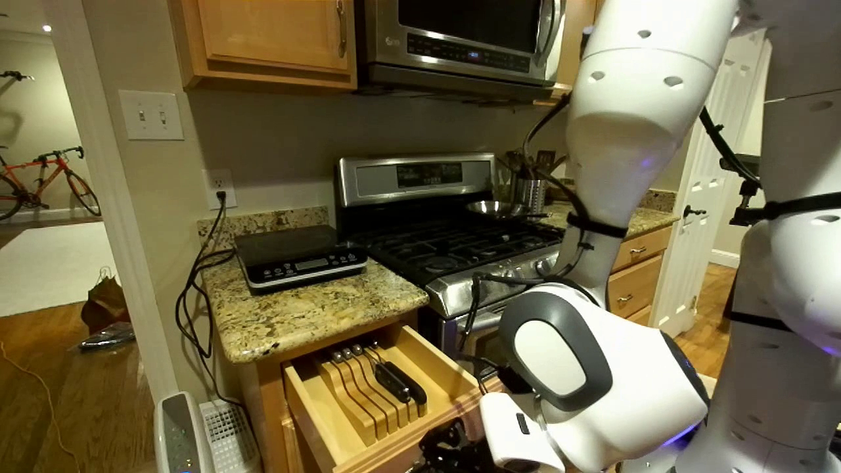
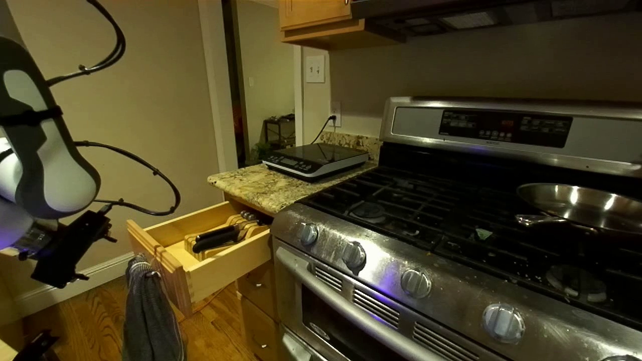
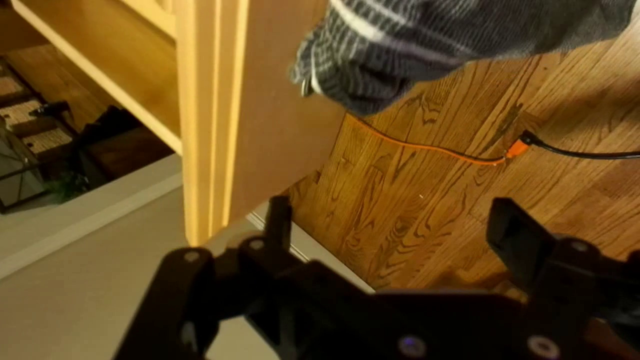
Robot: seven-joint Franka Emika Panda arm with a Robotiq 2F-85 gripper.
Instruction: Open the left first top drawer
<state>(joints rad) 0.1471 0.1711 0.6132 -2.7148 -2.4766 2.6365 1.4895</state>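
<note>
Drawer of honey-oak wood point(image 2: 225, 268) is pulled out below the speckled granite bench point(image 2: 246, 183). Your black tool point(image 3: 390, 215) is wide, holding nothing, near the drawer's front; if you swing carelessly, it may push this closed or catch the dark-grey striped towel point(image 3: 425, 45).

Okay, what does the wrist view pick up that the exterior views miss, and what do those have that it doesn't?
Only the wrist view: the orange connector on the wooden floor, joined to a black cord. It shows most clearly that the end effector is open.
Only the exterior views: the dark-handled knives, the stove, the steel pan and the portable cooktop.
Shared by all: the pulled-out drawer and the wooden floor. The wrist view and an exterior view also share the grey towel.
</note>
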